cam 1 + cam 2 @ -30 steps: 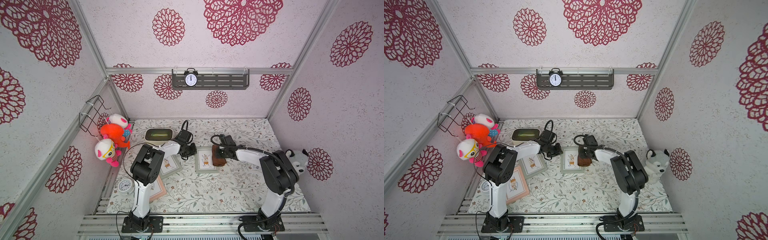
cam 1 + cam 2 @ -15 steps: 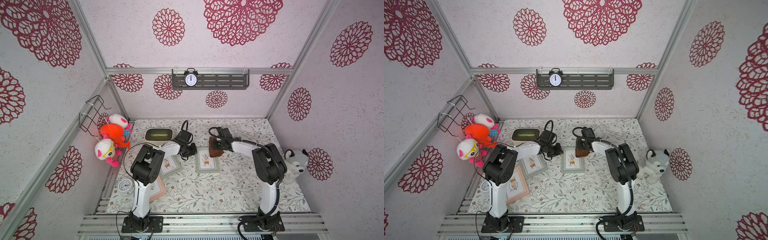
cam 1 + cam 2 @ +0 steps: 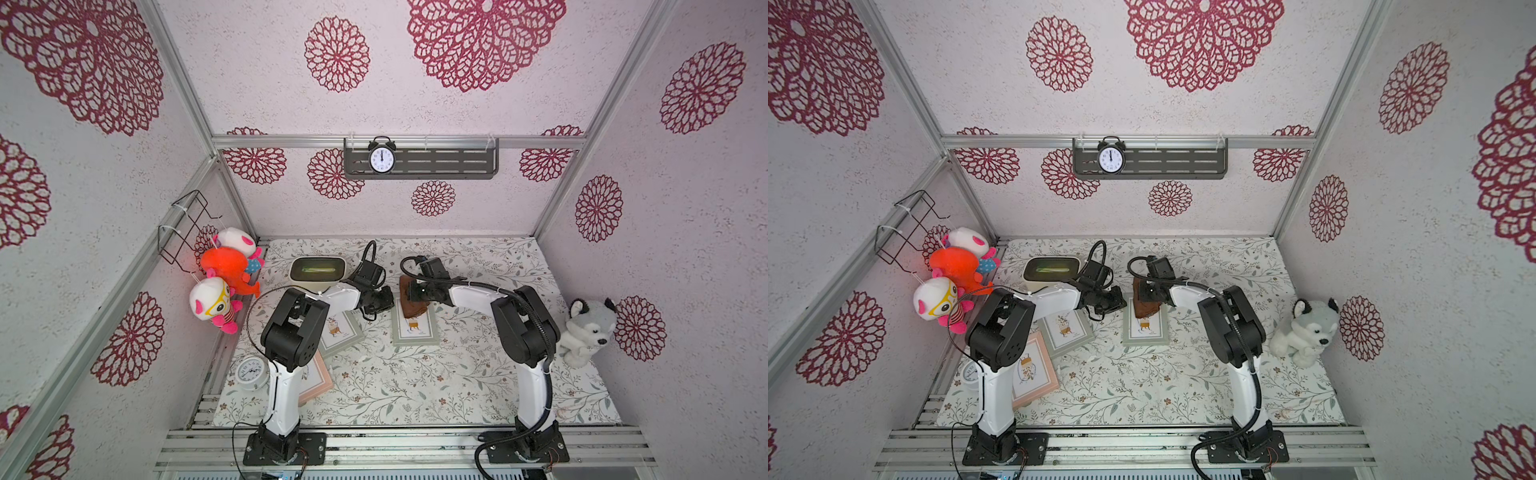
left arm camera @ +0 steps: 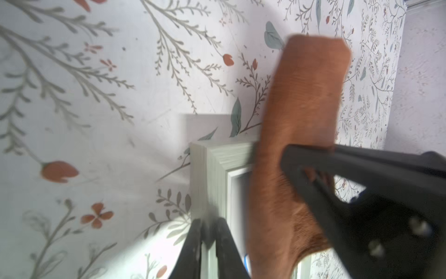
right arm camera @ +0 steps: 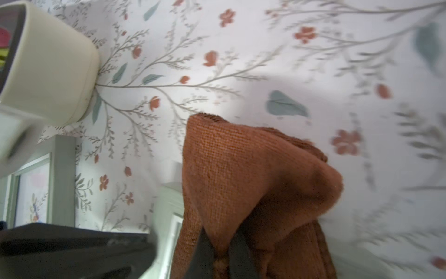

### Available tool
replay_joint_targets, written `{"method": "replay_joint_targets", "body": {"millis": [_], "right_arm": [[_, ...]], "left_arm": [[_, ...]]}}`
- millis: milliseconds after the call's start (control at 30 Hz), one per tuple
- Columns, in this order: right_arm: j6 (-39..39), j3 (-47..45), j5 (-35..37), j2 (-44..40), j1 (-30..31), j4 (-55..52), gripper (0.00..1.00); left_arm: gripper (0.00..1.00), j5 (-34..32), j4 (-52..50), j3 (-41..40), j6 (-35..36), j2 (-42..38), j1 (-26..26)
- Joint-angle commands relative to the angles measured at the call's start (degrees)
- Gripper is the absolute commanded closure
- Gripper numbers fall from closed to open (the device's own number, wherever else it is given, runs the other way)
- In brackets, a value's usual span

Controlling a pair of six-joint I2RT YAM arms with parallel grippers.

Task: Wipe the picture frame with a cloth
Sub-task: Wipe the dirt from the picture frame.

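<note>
so the right tool (image 5: pixel 220 241), pinching the cloth (image 5: pixel 241 169), has dragged it onto the picture frame (image 3: pixel 415 331); left tool (image 4: pixel 208 229) pinches the frame's edge

Bright, even light; top views sharp, wrist views motion-blurred with soft shadows.

Pale walls (image 3: pixel 249 104), crimson floral medallions (image 3: pixel 337 54); grey shelf (image 3: pixel 449 163) bearing alarm clock (image 3: pixel 381 159); floral-print tabletop (image 3: pixel 415 382).
</note>
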Motion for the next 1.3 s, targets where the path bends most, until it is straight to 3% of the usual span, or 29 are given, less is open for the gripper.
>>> {"method": "replay_joint_targets", "body": {"millis": [0, 233, 533, 800, 1067, 1133, 1267], "right_arm": [[-0.7, -1.6, 2.6, -0.8, -3.3, -6.2, 1.00], [2.8, 7.1, -3.6, 7.5, 3.4, -6.5, 1.00], [1.7, 1.6, 2.4, 2.6, -4.6, -9.9, 1.00], [4.1, 9.1, -4.0, 9.4, 3.4, -9.4, 1.00], [1.7, 2.6, 3.0, 3.3, -4.1, -10.6, 1.00], [1.3, 3.7, 3.9, 3.7, -2.7, -11.0, 1.00], [3.3, 8.6, -1.3, 8.4, 3.1, -9.9, 1.00]], "left_arm": [[0.86, -4.0, -10.2, -4.9, -0.4, 8.2, -1.0], [0.86, -4.2, -10.5, -4.5, -0.6, 8.3, -1.0], [0.86, -4.0, -10.0, -5.1, -0.6, 8.2, -1.0], [0.87, -4.3, -10.5, -4.5, -0.7, 8.6, -0.9], [0.87, -4.2, -10.2, -5.2, -0.7, 8.2, -0.9], [0.87, -4.3, -10.3, -5.0, -0.6, 8.2, -1.0], [0.87, -4.3, -11.0, -4.1, -0.5, 8.8, -0.9]]}}
